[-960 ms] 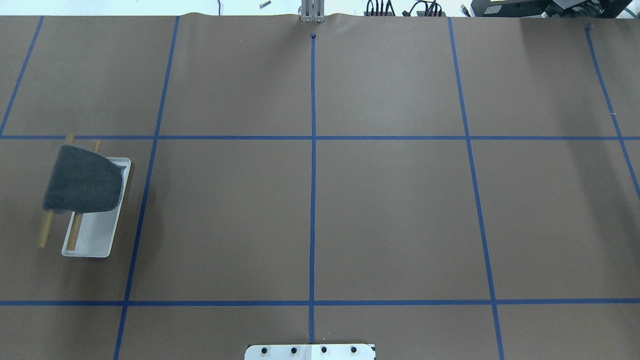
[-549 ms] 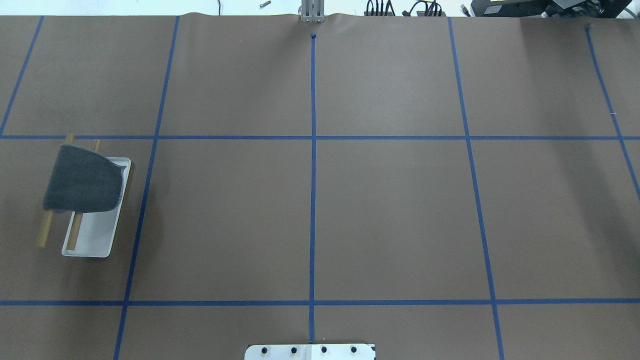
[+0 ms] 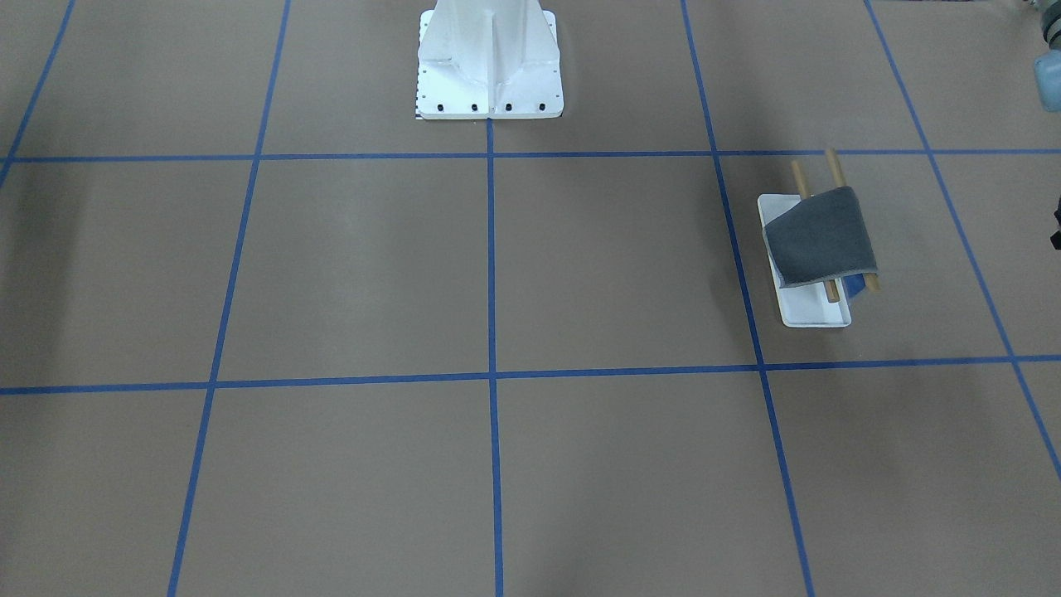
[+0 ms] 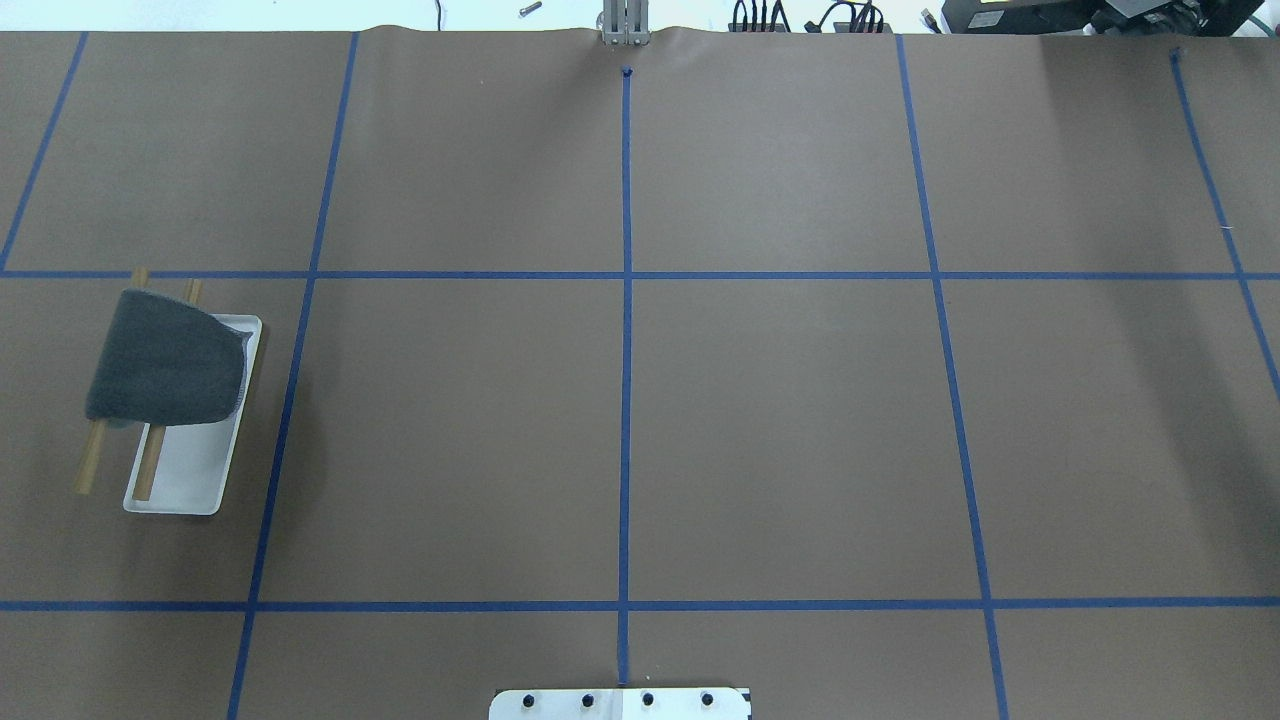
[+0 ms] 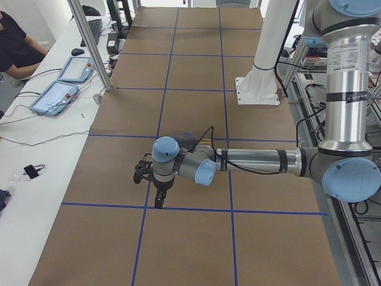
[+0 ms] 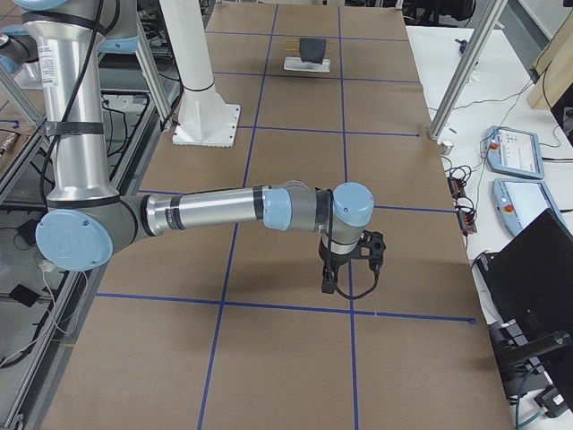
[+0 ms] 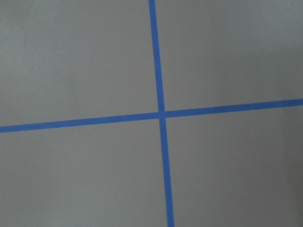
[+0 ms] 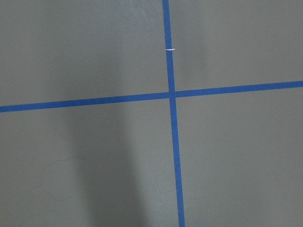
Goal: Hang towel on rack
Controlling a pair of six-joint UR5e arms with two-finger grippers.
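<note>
The dark grey towel (image 4: 165, 360) is draped over the two tan wooden rods (image 4: 92, 465) of the rack, above its white tray base (image 4: 190, 470), at the table's left side. The front view shows the towel (image 3: 821, 236) on the rack (image 3: 816, 313) with a bit of blue underside at its lower edge. It also shows far off in the right side view (image 6: 312, 48). My left gripper (image 5: 156, 190) hangs above the table beside the rack, apart from the towel. My right gripper (image 6: 345, 269) hangs above the table's other end. Both are open.
The white robot pedestal (image 3: 489, 58) stands at the table's middle edge. Blue tape lines (image 4: 626, 300) grid the brown table cover. A side desk holds control tablets (image 5: 59, 95) and a seated person (image 5: 15, 47). Both wrist views show only the table cover and tape crossings.
</note>
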